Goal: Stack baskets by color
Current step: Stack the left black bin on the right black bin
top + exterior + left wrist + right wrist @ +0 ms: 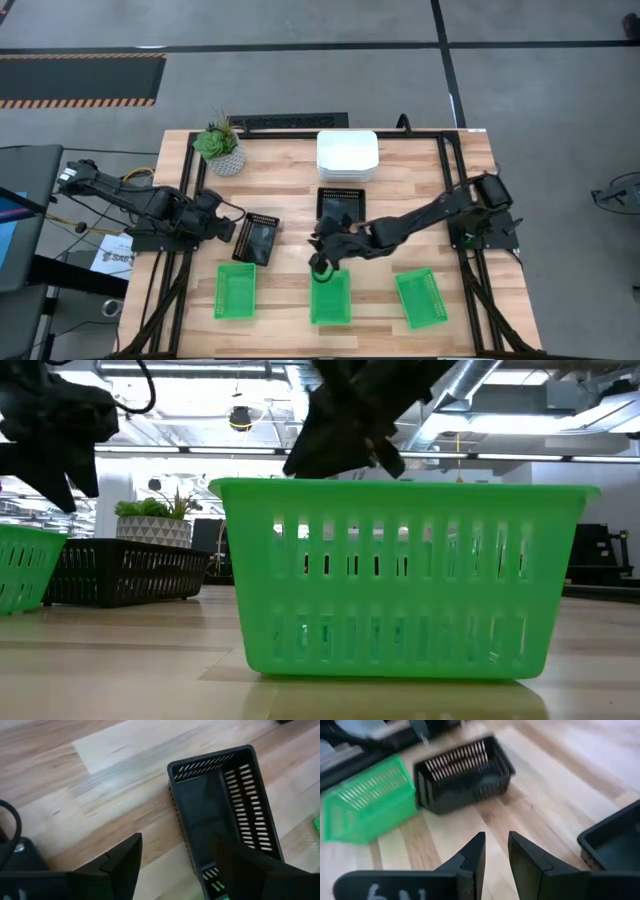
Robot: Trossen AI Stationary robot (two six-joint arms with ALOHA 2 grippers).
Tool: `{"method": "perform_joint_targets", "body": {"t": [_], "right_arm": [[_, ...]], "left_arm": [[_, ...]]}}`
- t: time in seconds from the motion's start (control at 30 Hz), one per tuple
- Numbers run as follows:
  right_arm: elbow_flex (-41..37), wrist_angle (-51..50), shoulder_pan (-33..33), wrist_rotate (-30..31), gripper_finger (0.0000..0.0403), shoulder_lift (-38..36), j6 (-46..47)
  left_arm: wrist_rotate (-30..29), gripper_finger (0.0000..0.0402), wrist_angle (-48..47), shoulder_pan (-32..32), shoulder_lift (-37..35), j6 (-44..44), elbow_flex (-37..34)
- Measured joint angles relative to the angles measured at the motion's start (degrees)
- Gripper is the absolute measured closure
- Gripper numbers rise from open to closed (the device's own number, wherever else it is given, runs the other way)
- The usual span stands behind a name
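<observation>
Three green baskets stand in a row near the front edge: left (235,290), middle (330,298) and right (420,297). A black basket (258,238) rests on its base at the left, and another black basket (340,203) sits mid-table. A stack of white baskets (347,155) stands at the far edge. My left gripper (177,842) hangs open above the left black basket (225,805), touching nothing. My right gripper (496,836) is raised over the far end of the middle green basket (400,580), its fingers a little apart with nothing between them.
A potted plant (220,148) stands at the far left corner. Bare wood lies between the baskets and along the table's right side. The black frame rails (450,190) run along both table sides.
</observation>
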Motion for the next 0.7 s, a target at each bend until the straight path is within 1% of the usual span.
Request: {"method": "perform_joint_targets", "body": {"t": [0.1,0.17,0.3,0.4,0.47,0.57,0.7], "right_arm": [[4.8,-6.9,-0.6,-0.4,0.0297,2.2,-0.3],[7.3,-9.3,-0.5,-0.3,0.0297,3.0,-1.3],[9.9,-13.8,-0.1,0.1,0.0297,2.5,-1.7],[10.5,-17.0,0.8,0.5,0.0297,1.0,-1.6],[11.0,-16.2,1.2,0.6,0.0297,0.8,-1.3],[10.7,-18.2,1.9,0.3,0.0297,0.2,-1.0],[10.8,-18.1,2.5,0.2,0.0297,0.3,-0.1]], "left_arm": [[0.0,0.0178,2.1,-0.3,2.3,0.0,-1.7],[0.1,0.0178,4.2,-0.5,3.9,0.0,-2.8],[0.4,0.0178,11.1,-0.5,7.5,0.5,-4.9],[0.8,0.0178,15.3,-0.5,10.2,1.3,-5.9],[0.8,0.0178,17.7,-0.5,11.8,1.2,-5.9],[0.6,0.0178,24.7,-0.5,14.1,2.7,-5.9],[1.3,0.0178,34.3,-0.5,17.6,6.5,-5.9]]}}
